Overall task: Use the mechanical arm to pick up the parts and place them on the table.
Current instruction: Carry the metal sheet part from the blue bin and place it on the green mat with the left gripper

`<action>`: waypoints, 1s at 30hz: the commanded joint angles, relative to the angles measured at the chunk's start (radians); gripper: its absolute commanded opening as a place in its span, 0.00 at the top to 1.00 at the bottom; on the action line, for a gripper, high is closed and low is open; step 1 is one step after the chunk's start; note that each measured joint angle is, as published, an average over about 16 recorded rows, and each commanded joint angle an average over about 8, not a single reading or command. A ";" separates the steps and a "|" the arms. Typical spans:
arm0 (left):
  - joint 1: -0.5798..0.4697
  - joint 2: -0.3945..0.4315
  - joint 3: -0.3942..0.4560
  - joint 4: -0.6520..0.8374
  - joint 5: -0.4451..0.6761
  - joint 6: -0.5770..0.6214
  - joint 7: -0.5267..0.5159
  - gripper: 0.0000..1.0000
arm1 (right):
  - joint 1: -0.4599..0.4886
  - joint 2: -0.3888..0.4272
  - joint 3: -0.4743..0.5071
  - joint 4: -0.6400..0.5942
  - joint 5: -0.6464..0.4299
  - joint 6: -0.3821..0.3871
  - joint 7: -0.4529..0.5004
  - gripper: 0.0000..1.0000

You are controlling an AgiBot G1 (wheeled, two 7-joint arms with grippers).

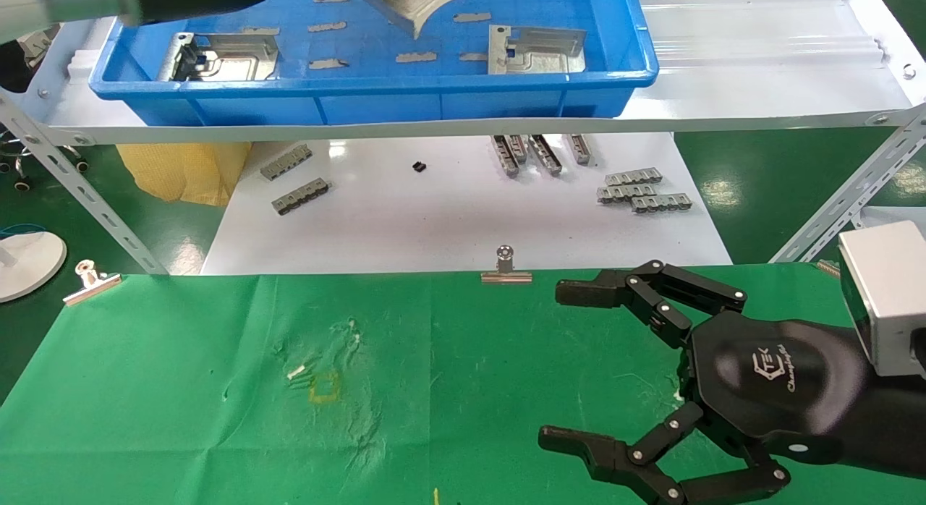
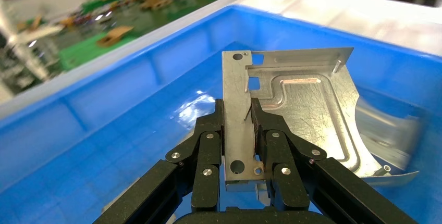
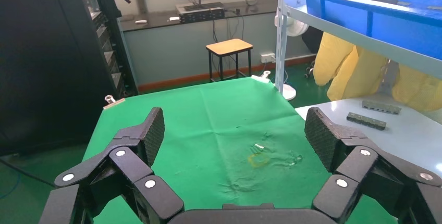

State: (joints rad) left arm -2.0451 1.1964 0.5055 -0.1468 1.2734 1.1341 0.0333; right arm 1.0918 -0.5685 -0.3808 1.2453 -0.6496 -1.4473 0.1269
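Note:
In the left wrist view my left gripper (image 2: 237, 110) is shut on the bent edge of a silver ribbed part (image 2: 307, 109), held well above the floor of the blue tray (image 2: 94, 114). The head view shows that part (image 1: 416, 6) at the top edge, over the tray (image 1: 376, 103). Two more parts lie in the tray, one at its left (image 1: 224, 56) and one at its right (image 1: 535, 51). My right gripper (image 1: 563, 364) hovers open and empty over the right side of the green table (image 1: 217, 389); its wrist view shows bare cloth (image 3: 219, 114) between the fingers.
The tray stands on a raised white shelf with slanted metal struts (image 1: 87, 194) at both ends. Below it a glossy white board (image 1: 434, 223) carries small grey slotted bars (image 1: 644, 189). Binder clips (image 1: 506, 268) sit on the table's far edge. A yellow bag (image 1: 181, 168) lies behind on the left.

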 commanded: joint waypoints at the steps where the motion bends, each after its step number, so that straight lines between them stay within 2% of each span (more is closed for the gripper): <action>1: 0.000 -0.029 -0.010 -0.007 -0.017 0.063 0.037 1.00 | 0.000 0.000 0.000 0.000 0.000 0.000 0.000 0.00; 10: -0.006 -0.153 0.001 -0.014 -0.016 0.368 0.167 1.00 | 0.000 0.000 0.000 0.000 0.000 0.000 0.000 0.00; 14: 0.019 -0.203 0.024 -0.049 -0.012 0.453 0.218 1.00 | 0.000 0.000 0.000 0.000 0.000 0.000 0.000 0.00; 23: 0.200 -0.321 0.178 -0.270 -0.037 0.468 0.333 1.00 | 0.000 0.000 0.000 0.000 0.000 0.000 0.000 0.00; 30: 0.290 -0.313 0.304 -0.277 -0.002 0.450 0.419 1.00 | 0.000 0.000 0.000 0.000 0.000 0.000 0.000 0.00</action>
State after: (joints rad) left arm -1.7690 0.8858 0.7942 -0.4119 1.2673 1.5844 0.4529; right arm 1.0918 -0.5684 -0.3809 1.2453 -0.6496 -1.4472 0.1268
